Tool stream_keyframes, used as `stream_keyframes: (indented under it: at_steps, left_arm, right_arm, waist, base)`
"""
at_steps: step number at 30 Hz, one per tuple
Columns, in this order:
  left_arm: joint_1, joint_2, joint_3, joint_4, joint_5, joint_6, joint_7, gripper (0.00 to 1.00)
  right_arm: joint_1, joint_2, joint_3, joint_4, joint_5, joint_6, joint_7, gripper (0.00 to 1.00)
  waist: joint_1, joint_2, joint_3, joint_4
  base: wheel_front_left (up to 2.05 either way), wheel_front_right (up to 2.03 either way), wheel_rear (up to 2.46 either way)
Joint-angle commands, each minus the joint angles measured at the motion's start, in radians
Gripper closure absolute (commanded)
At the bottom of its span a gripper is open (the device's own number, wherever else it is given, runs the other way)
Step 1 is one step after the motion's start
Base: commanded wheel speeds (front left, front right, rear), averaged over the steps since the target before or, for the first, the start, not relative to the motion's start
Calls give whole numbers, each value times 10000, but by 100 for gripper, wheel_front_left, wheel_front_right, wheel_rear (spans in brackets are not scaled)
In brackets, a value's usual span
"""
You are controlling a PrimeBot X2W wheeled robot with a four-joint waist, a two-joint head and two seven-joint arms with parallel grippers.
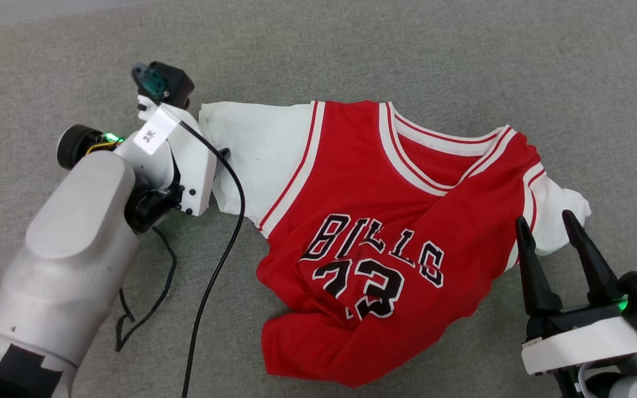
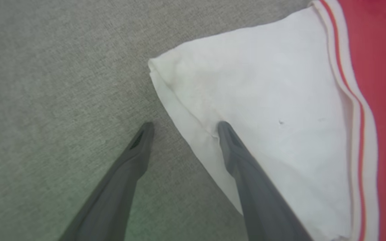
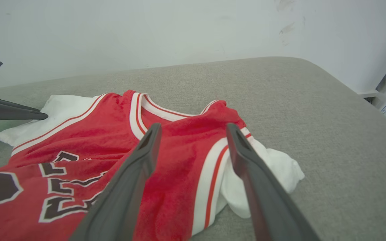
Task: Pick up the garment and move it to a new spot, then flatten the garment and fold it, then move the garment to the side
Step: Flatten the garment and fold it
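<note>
Your head view shows the whole red short-sleeved jersey shirt with white sleeves and black-and-white "BULLS 23" lettering. It lies front up in the middle of the grey woven-fabric surface, collar at the far side and hem at the near side. The body is rumpled and creased across the lettering. Its left sleeve is spread out flat, and its right sleeve is bunched into a lump.

The left wrist view gives you what the head view hides behind the wrist housing. The left gripper has its two dark fingers spread wide, astride the outer edge of the left sleeve. One tip is over bare grey fabric and the other is on the white cloth. You cannot tell how hard it presses, and it holds nothing. The pale left forearm reaches from the near left toward the far side, and a thin black cable hangs from its wrist.

The right wrist view adds a plain white wall beyond the far edge. The right gripper sits at the near right with its fingers pointing far, spread wide and empty, just beside the bunched right sleeve.
</note>
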Motion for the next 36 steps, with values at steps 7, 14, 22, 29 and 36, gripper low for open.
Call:
stream_keyframes:
  at_steps: [7,14,22,29,36]
  left_arm:
    - [571,-304,-2196,710,-821,-77,1394,100]
    - [-46,17,-2642,1047,-658,-21,-3,100]
    - [235,624,-2220,831,-498,165,-2256,100]
    - [1417,1073,-1768,-188,-824,758,-3400,100]
    - [2962,1579,-1237,-1949,-1239,1710,-4194,100]
  right_arm:
    - [-225,7,-107,279,100,-8,-177,0]
    - [-271,7,-278,514,77,-8,-81,0]
    - [-84,8,-823,560,-54,-7,284,0]
    - [121,8,-1380,546,-57,-7,761,0]
    - [-12,5,-2049,1050,245,-7,1728,0]
  waist:
    - [-1,0,177,24]
    - [-1,0,-107,196]
    - [-1,0,-965,867]
    - [-1,0,-1590,1529]
    - [-1,0,-1977,2096]
  base:
    - [0,0,0]
    - [0,0,0]
    - [0,0,0]
    - [0,0,0]
    - [0,0,0]
